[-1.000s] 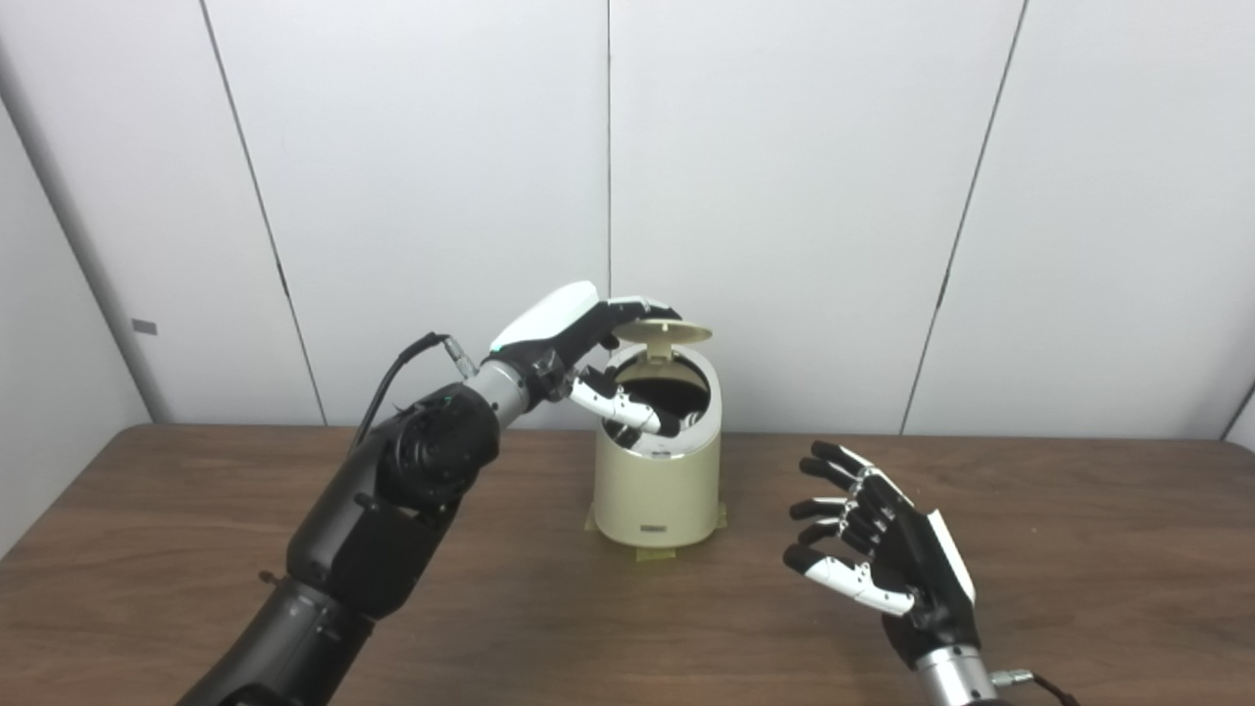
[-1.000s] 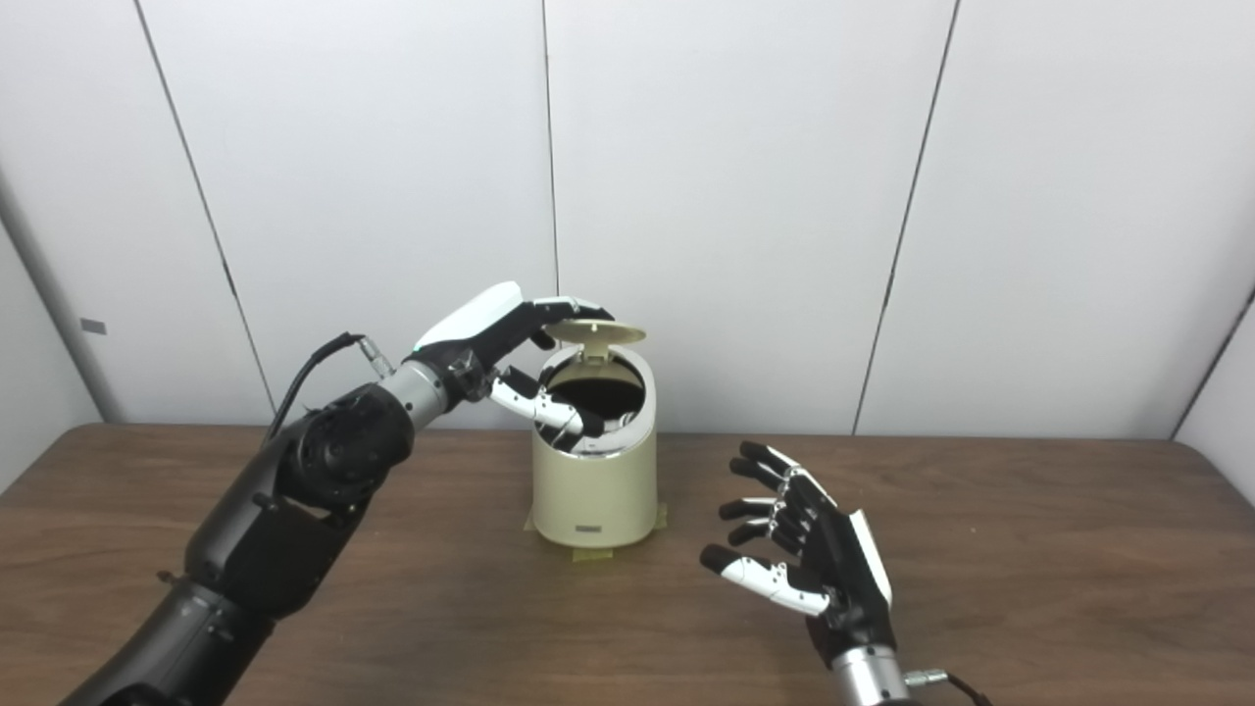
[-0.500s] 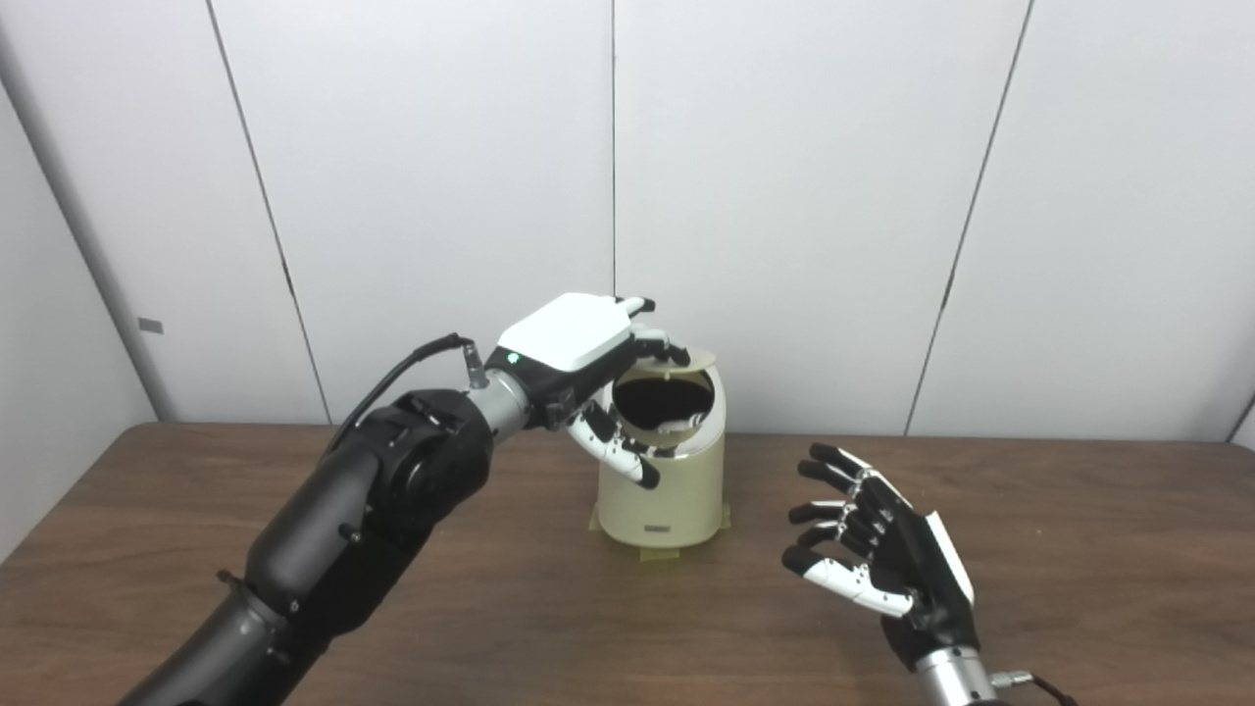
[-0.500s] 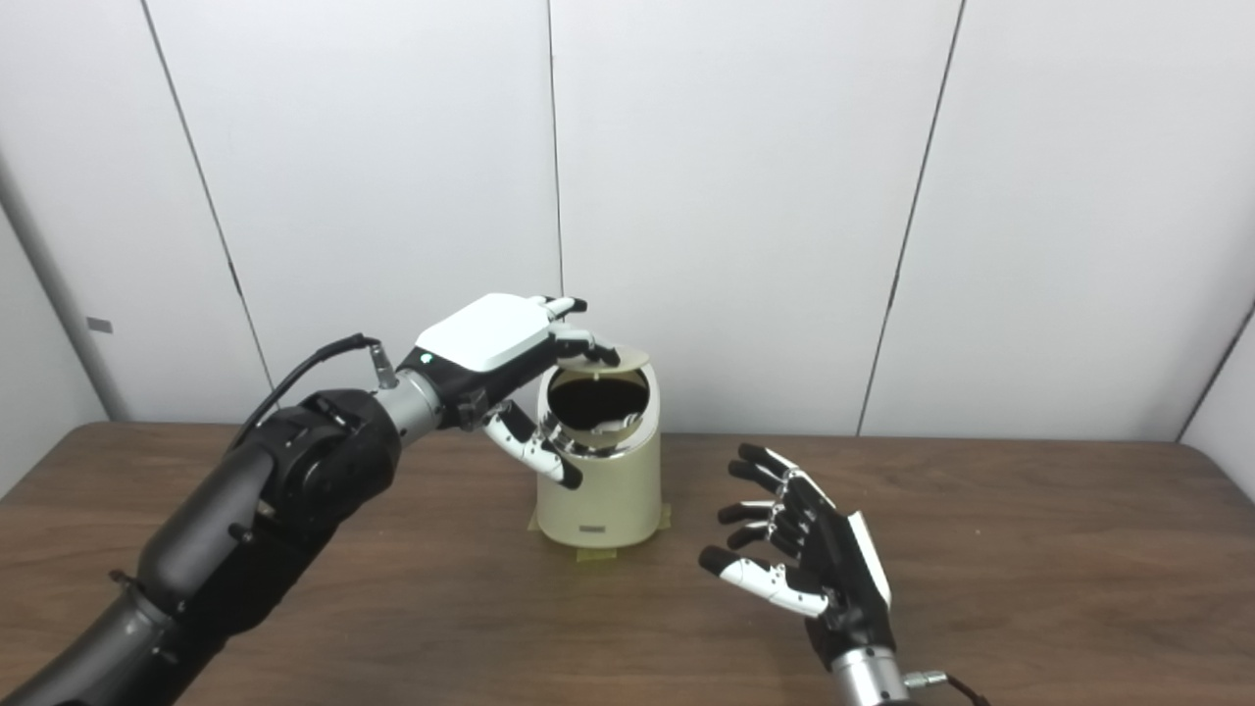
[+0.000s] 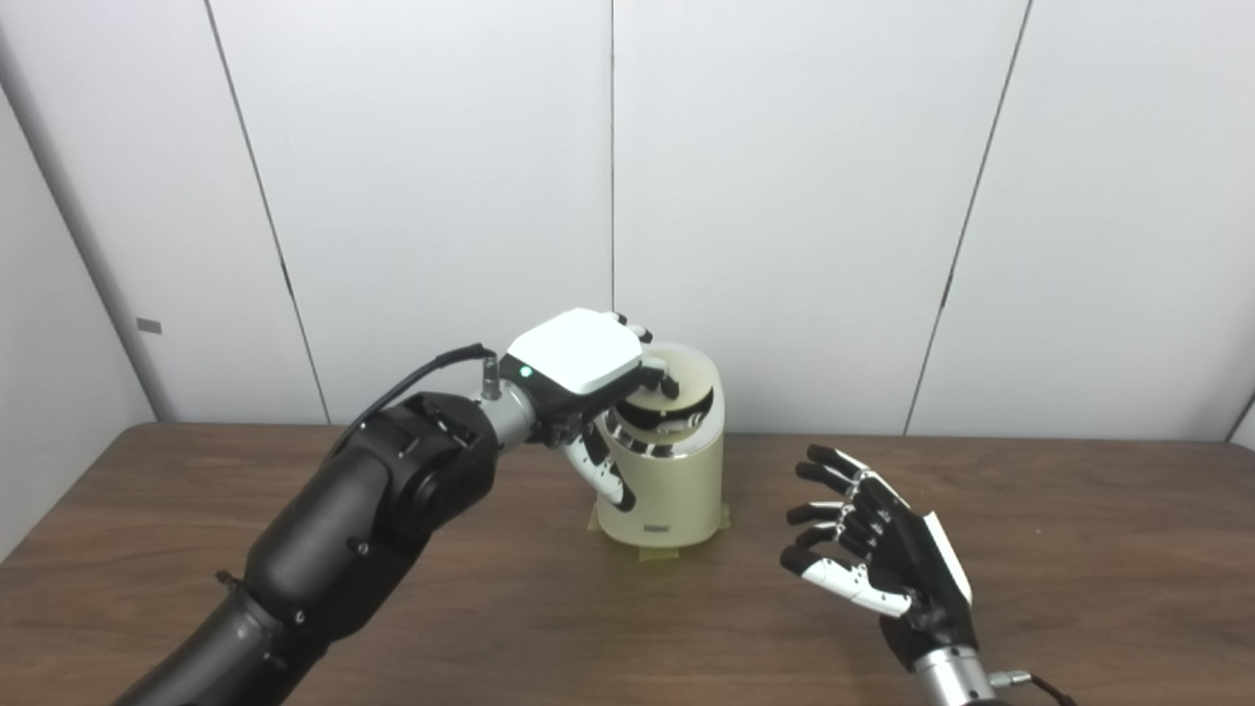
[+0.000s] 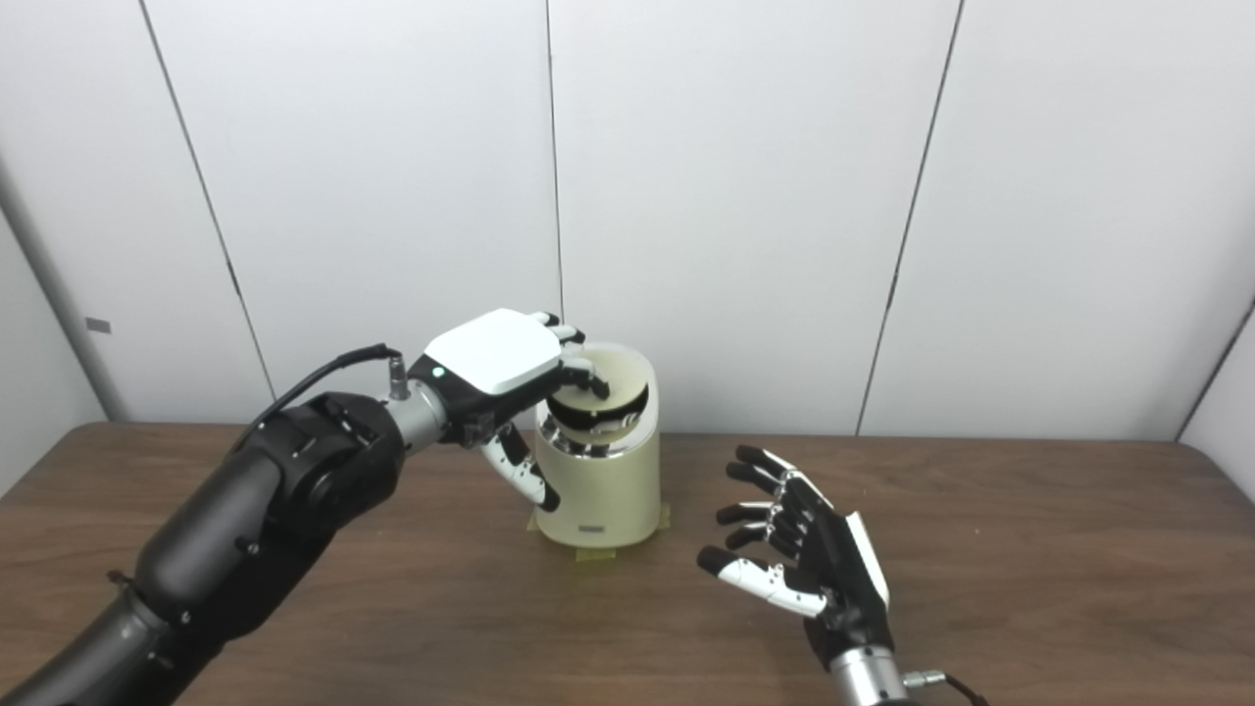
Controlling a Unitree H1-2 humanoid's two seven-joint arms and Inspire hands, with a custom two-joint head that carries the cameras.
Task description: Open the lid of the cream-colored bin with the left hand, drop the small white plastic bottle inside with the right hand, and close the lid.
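The cream-colored bin (image 5: 669,502) stands at the middle of the table. Its round lid (image 5: 692,377) is tilted down over the opening, with a dark gap left at the front. My left hand (image 5: 578,359) lies on top of the lid, fingers pressing on it and thumb hanging down beside the bin's left wall; it grips nothing. My right hand (image 5: 880,561) is open and empty, palm turned left, above the table to the right of the bin. No white bottle is in view.
The bin sits on tape patches (image 5: 655,554) on the brown wooden table (image 5: 1079,549). White wall panels (image 5: 784,196) stand close behind the table's far edge. My left forearm (image 5: 392,490) crosses the table's left side.
My left hand has turned palm down and pushed the lid from upright to nearly shut over the opening. The thumb has come out of the bin. My right hand has stayed in place.
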